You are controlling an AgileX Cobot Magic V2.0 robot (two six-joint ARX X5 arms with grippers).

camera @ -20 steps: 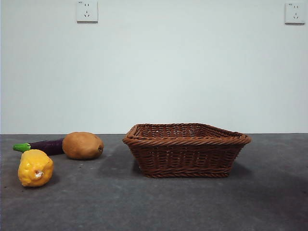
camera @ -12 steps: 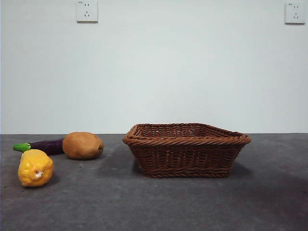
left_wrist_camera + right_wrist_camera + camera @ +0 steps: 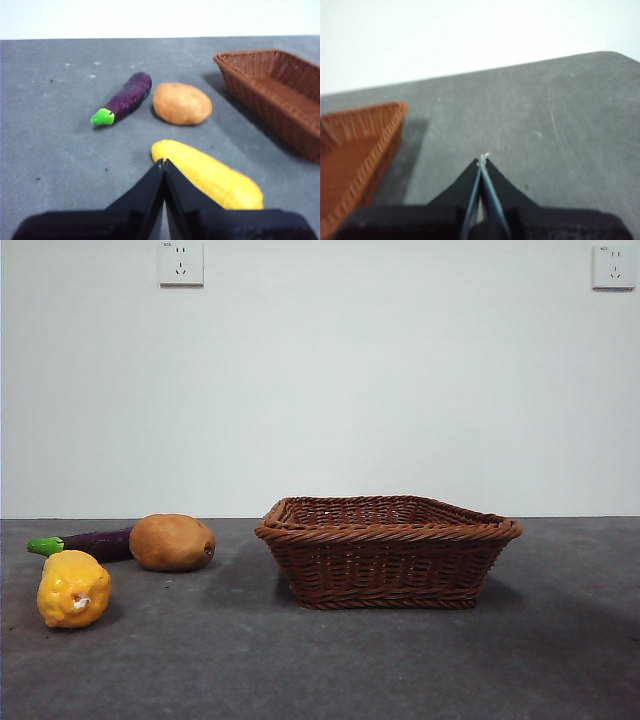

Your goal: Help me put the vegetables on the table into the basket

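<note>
Three vegetables are found on the counter [image 3: 320,670], none yet in the basket [image 3: 388,550]: a yellow corn cob [image 3: 207,174], a potato [image 3: 182,103] and an eggplant [image 3: 122,97], grouped to one side of the basket. The left gripper [image 3: 163,162] is held above the cob, clenched and empty. The right gripper [image 3: 482,159], also clenched and empty, waits beyond the basket. For a sound pickup, the left jaws should be parted first, then lowered squarely across the cob's middle.

Closed left gripper [image 3: 163,162] above yellow corn [image 3: 210,175], potato [image 3: 182,103], eggplant [image 3: 123,97], basket [image 3: 280,95]
</note>
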